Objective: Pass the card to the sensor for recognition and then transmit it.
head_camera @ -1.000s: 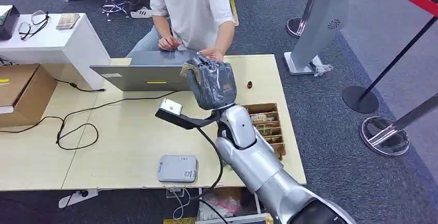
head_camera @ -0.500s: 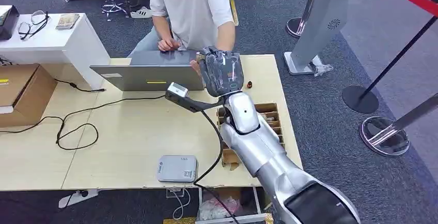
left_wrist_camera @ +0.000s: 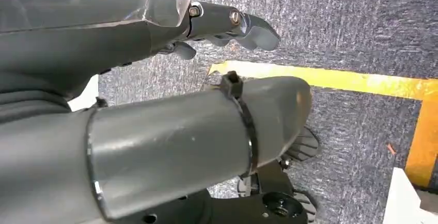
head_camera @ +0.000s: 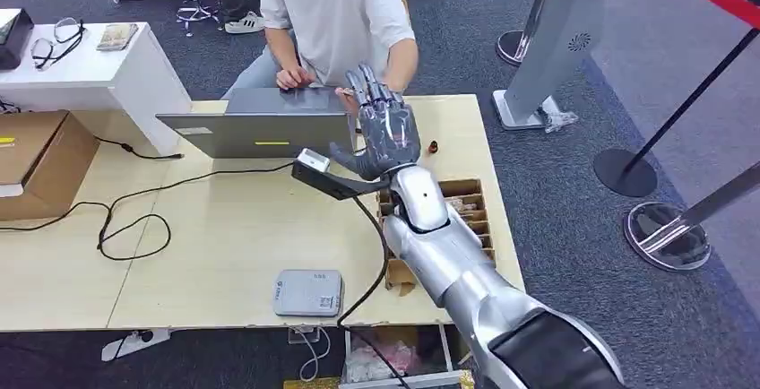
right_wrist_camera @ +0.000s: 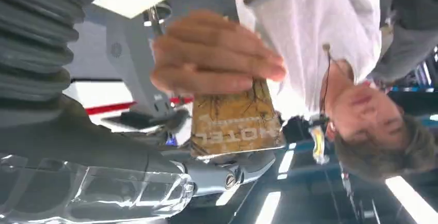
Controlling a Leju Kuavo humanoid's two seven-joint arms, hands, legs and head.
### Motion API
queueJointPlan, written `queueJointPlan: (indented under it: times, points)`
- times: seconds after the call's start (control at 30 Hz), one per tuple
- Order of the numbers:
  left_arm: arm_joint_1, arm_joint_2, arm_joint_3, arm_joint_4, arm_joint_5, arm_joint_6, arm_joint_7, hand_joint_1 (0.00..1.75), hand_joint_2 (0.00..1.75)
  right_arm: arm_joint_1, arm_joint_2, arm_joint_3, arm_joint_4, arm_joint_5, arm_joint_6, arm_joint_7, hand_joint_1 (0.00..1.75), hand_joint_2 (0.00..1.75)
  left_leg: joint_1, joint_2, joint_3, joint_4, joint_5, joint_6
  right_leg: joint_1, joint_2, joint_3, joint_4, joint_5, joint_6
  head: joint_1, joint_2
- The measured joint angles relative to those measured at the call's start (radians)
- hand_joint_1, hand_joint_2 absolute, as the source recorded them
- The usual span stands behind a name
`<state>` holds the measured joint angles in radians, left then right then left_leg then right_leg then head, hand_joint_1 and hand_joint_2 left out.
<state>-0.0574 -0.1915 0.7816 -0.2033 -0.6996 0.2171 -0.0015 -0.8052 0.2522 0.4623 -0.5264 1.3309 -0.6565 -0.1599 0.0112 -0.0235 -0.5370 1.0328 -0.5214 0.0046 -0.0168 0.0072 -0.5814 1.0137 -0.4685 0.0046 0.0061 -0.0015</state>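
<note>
Card (right_wrist_camera: pixel 235 118), gold with "HOTEL" lettering, pinched by a person's hand (right_wrist_camera: pixel 212 53) just beyond the right hand's fingers (right_wrist_camera: pixel 227 170), seemingly resting against them. Right hand (head_camera: pixel 384 129) raised over the far table edge (head_camera: pixel 466 129), fingers spread, grasping nothing. Left hand (left_wrist_camera: pixel 155 22) hanging over grey carpet, fingers loosely extended, empty. Sensor (head_camera: pixel 308 292) well behind the right hand.

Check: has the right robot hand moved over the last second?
Yes. The right robot hand has moved slightly away from the robot, beside the laptop, toward the person's hand.
</note>
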Motion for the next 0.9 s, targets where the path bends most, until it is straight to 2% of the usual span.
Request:
queueJointPlan:
  times: [0.27, 0.53, 0.9]
  points:
    - [0.001, 0.001, 0.002, 0.000, -0.003, -0.008, -0.009, 0.00, 0.00, 0.058, -0.027, -0.004, -0.033, -0.100, 0.108, -0.061, 0.00, 0.00, 0.000, 0.000, 0.000, 0.000, 0.000, 0.000, 0.000, 0.000, 0.000, 0.000, 0.000, 0.000, 0.000, 0.000]
    - [0.001, 0.003, 0.015, 0.000, 0.008, -0.014, -0.009, 0.00, 0.00, 0.128, -0.079, -0.002, -0.140, -0.131, 0.156, -0.063, 0.00, 0.00, 0.000, 0.000, 0.000, 0.000, 0.000, 0.000, 0.000, 0.000, 0.000, 0.000, 0.000, 0.000, 0.000, 0.000]
    - [0.002, 0.004, 0.023, 0.000, 0.018, -0.019, -0.009, 0.00, 0.00, 0.163, -0.153, 0.017, -0.228, -0.137, 0.228, -0.038, 0.00, 0.00, 0.000, 0.000, 0.000, 0.000, 0.000, 0.000, 0.000, 0.000, 0.000, 0.000, 0.000, 0.000, 0.000, 0.000]
